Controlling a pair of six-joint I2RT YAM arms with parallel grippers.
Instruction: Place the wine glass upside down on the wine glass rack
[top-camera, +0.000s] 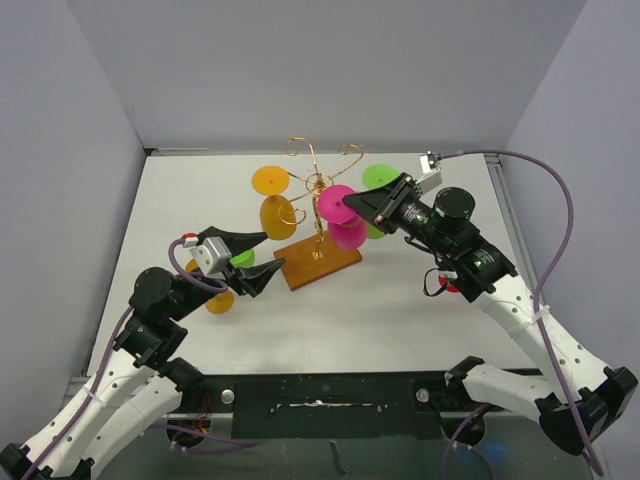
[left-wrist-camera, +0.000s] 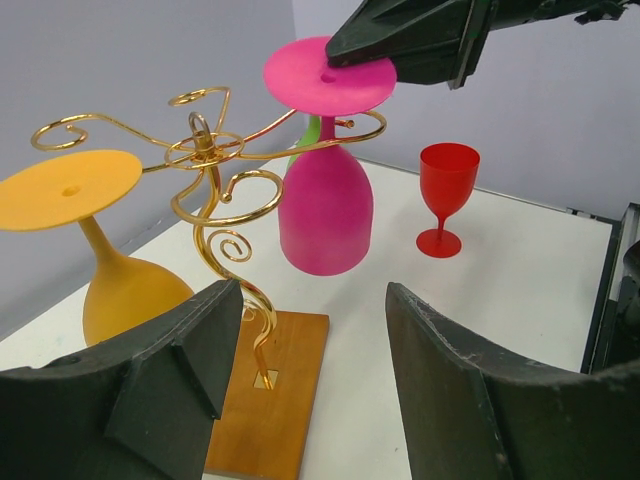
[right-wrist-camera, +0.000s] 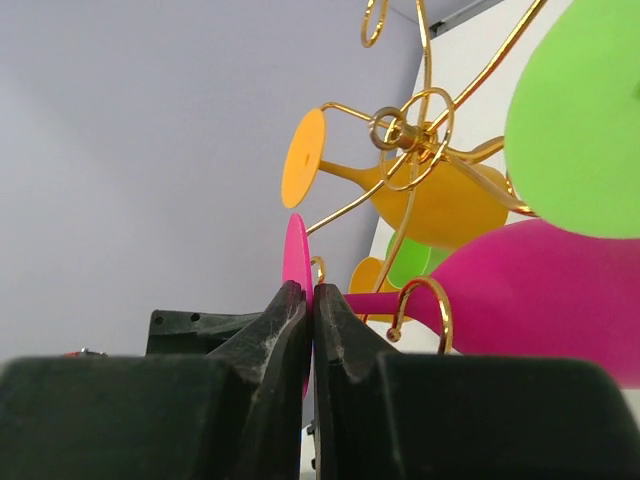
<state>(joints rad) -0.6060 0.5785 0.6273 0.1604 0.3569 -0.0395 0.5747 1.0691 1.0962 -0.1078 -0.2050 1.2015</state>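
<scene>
Since the magenta, plastic-looking wine glass (left-wrist-camera: 325, 210) seems light, stiff and slick, the right gripper (right-wrist-camera: 309, 300) sensibly pinches its flat foot; the left gripper (left-wrist-camera: 312, 300) gapes empty.

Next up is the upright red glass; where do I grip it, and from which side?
Probably the short stem of the red glass, between bowl and foot, approached level from the open left gripper's side. It stands upright and alone on the table, so the stem is its narrowest, unobstructed part.
</scene>
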